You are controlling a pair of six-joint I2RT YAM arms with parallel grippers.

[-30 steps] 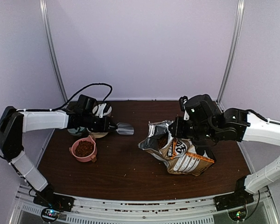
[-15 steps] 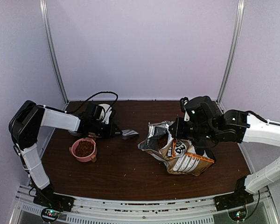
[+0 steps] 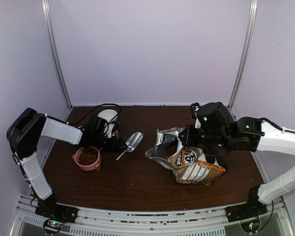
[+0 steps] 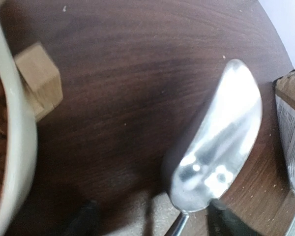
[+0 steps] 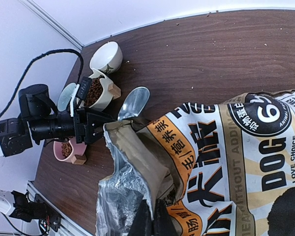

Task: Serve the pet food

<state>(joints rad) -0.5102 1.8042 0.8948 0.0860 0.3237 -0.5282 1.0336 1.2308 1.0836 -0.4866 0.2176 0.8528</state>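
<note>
Surface [image 3: 137,182] of dark wood carries everything. At right lies the foil bag [image 3: 191,164], its torn lip pinched tight by the right end effector [image 5: 151,217]. The left end effector [image 3: 119,146] stands wide around the metal scoop [image 3: 133,141] handle. Beside it, the pink bowl [image 3: 80,162] holds the pet food [image 3: 88,156].

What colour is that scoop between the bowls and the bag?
Shiny silver metal. The scoop shows best in the left wrist view.
</note>
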